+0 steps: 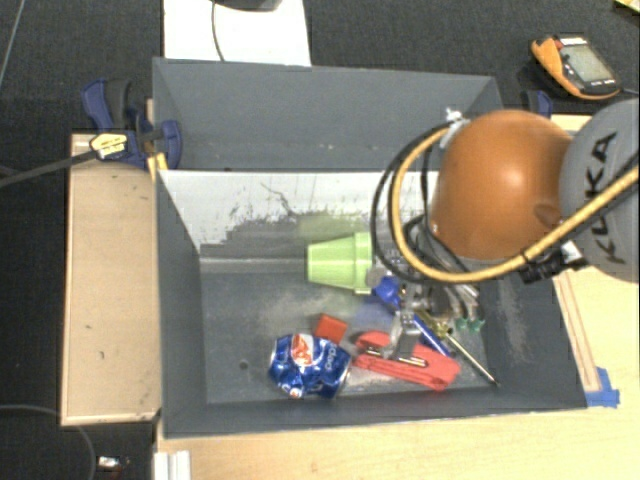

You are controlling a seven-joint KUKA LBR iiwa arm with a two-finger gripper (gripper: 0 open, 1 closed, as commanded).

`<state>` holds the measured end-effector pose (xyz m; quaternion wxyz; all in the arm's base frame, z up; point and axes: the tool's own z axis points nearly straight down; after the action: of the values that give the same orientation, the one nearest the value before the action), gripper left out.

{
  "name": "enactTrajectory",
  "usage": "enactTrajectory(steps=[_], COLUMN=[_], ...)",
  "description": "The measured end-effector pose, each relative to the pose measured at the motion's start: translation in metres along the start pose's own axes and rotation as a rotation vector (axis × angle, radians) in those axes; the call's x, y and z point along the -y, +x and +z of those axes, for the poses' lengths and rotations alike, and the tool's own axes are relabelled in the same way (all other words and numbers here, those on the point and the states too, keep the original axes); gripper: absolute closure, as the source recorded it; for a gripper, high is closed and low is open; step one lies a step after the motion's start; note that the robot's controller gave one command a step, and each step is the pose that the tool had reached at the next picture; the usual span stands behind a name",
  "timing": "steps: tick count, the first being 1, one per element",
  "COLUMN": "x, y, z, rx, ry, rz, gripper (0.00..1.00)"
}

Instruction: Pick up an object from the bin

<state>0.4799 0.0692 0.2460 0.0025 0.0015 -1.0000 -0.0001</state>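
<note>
The gripper point(404, 340) is low in the bin's point(300, 118) near right part, its tip right over a flat red tool point(428, 371). Whether it is spread or closed, or touching the tool, cannot be told from above. The tool lies flat on the floor close to the near wall. Its long axis runs from the left, next to a crushed can point(308, 363), down slightly toward the right, almost parallel to that wall. Which end is its head cannot be made out. A thin metal rod point(470, 356) slants away just to the tool's right, and a blue piece point(387, 291) lies just behind the gripper. A small red block point(331, 326) sits between the tool's left end and the can. The can is blue with red and white marks in Pepsi colours, its lettering too crumpled to read. Farther back, a green cup point(340, 261) lies on its side, mouth to the right. Above the gripper sits the orange cover point(495, 193), looped by a yellow cable point(400, 223). The grey arm point(603, 178) reads "KUKA".
</note>
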Motion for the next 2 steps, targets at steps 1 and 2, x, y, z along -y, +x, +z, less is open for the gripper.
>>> enactTrajectory(steps=[1, 2], x=[0.001, -0.061], y=[-0.001, 0.0], z=[-0.003, 0.049], rx=[0.007, 0.007], ry=[-0.001, 0.0], rz=[0.004, -0.137], gripper=[0.0, 0.0])
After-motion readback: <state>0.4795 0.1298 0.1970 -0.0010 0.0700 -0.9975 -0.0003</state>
